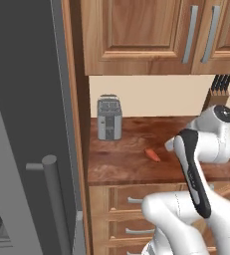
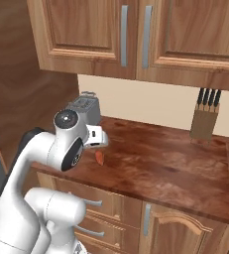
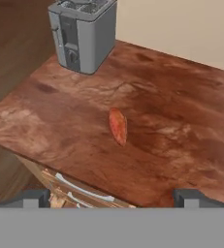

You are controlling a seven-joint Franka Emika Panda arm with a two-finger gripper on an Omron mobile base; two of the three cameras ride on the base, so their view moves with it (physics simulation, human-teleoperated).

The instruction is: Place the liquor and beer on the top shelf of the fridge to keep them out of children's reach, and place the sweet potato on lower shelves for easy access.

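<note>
The small orange-red tapered sweet potato (image 3: pixel 118 126) lies flat on the reddish-brown wooden counter (image 3: pixel 181 131), alone around the middle of the counter's depth, with a boxy grey metal toaster (image 3: pixel 82 33) standing well behind it and to the left, against the cream wall. In the right base view the same root (image 2: pixel 100 158) shows just beyond the arm's wrist, while a wooden knife block with black handles (image 2: pixel 204 119) stands far off to the right.

The two-finger gripper (image 3: pixel 111 196) hangs above the counter's near edge, looking down on the sweet potato; its dark fingertips (image 3: pixel 33 197) sit wide apart at either side of the hand view's bottom, so the pincer is released and empty. Nothing touches the root.

The step in hand appears to be the reach for the sweet potato, ahead of carrying it to a lower shelf. The tall plain grey fridge (image 1: pixel 17 99) stands at the far left in the left base view, its long cylindrical grey door handle (image 1: pixel 54 199) close to the camera; its shelves cannot be made out from here.

The next move calls for descending forward until the fingers straddle the root across its narrow width, which may need some turn of the wrist since it lies lengthwise to the hand, then closing gently, as the rounded tapered body could slip or roll.
</note>
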